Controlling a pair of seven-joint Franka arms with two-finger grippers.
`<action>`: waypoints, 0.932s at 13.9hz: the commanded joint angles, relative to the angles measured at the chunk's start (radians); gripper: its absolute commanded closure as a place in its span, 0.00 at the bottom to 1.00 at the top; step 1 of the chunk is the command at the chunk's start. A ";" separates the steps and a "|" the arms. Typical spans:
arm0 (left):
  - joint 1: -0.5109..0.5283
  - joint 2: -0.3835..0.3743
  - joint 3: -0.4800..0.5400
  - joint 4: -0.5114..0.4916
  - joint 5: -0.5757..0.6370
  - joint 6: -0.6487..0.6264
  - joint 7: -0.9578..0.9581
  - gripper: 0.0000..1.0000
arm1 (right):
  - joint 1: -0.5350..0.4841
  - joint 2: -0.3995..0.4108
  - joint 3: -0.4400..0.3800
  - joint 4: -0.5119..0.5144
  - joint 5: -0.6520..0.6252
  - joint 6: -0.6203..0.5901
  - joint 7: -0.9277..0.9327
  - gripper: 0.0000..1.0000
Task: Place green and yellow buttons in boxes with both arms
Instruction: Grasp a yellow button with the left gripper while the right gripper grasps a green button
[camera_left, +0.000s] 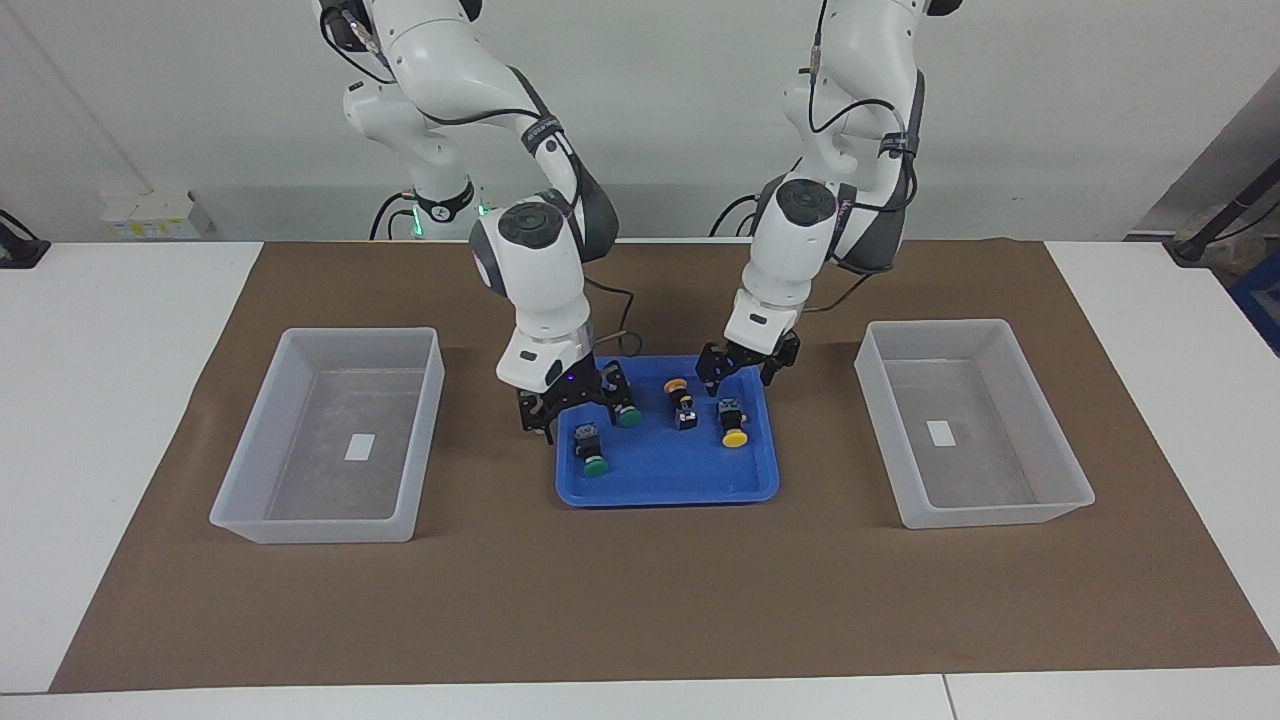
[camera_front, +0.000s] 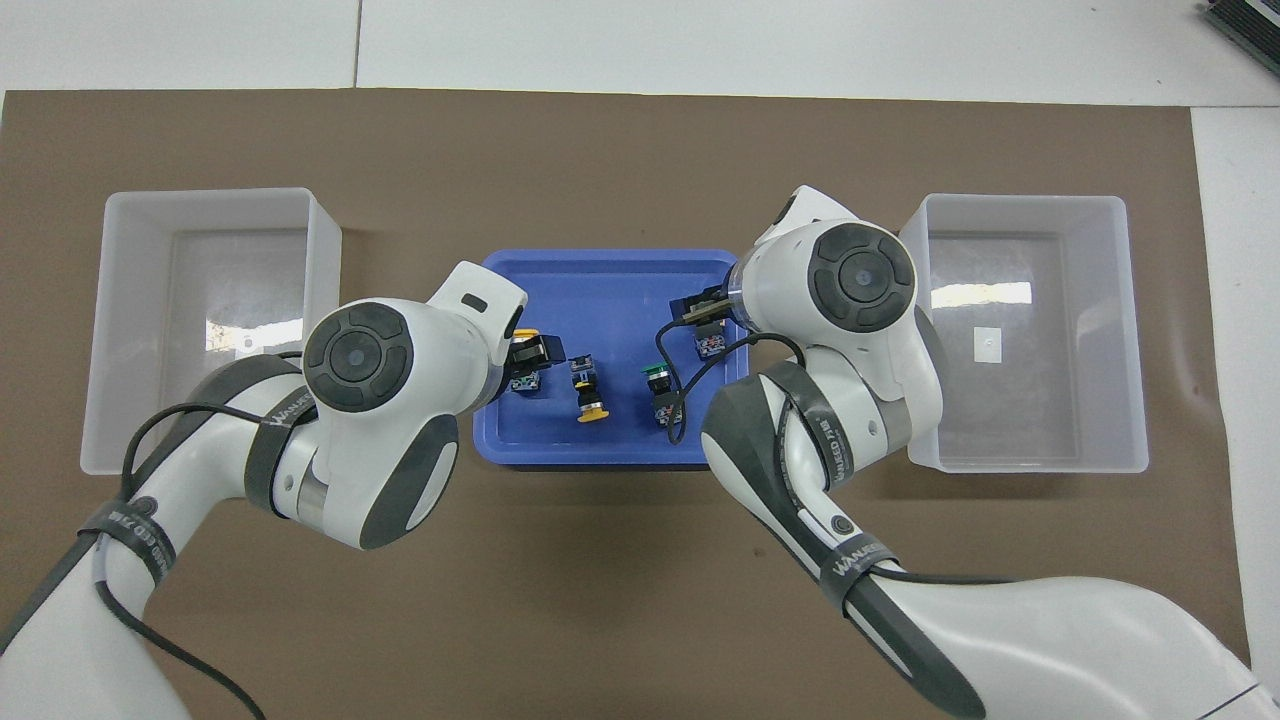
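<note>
All the green and yellow buttons lie in a blue tray (camera_left: 670, 468) (camera_front: 610, 285) between the two boxes. My right gripper (camera_left: 582, 410) (camera_front: 693, 312) hangs open low over the tray's right-arm end, above one green button (camera_left: 594, 462) and beside the other green button (camera_left: 628, 417) (camera_front: 657, 373). My left gripper (camera_left: 735, 383) (camera_front: 535, 350) hangs open over the yellow button (camera_left: 734, 436) (camera_front: 522, 334) at the left-arm end. The other yellow button (camera_left: 677, 386) (camera_front: 592, 413) lies mid-tray. Neither gripper holds anything.
One translucent box (camera_left: 330, 336) (camera_front: 1020, 200) stands at the right arm's end of the brown mat, its twin box (camera_left: 975, 326) (camera_front: 210, 195) at the left arm's end. Both hold only a label sticker.
</note>
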 joint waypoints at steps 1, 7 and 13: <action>-0.015 0.029 0.015 0.000 0.026 0.036 -0.005 0.01 | 0.011 0.015 -0.005 -0.031 -0.039 0.071 -0.011 0.00; -0.028 0.086 0.016 0.003 0.056 0.089 -0.012 0.14 | 0.025 0.047 -0.006 -0.086 -0.098 0.173 0.004 0.11; -0.028 0.103 0.015 0.003 0.056 0.106 -0.012 0.41 | 0.024 0.054 -0.006 -0.126 -0.099 0.243 0.017 0.23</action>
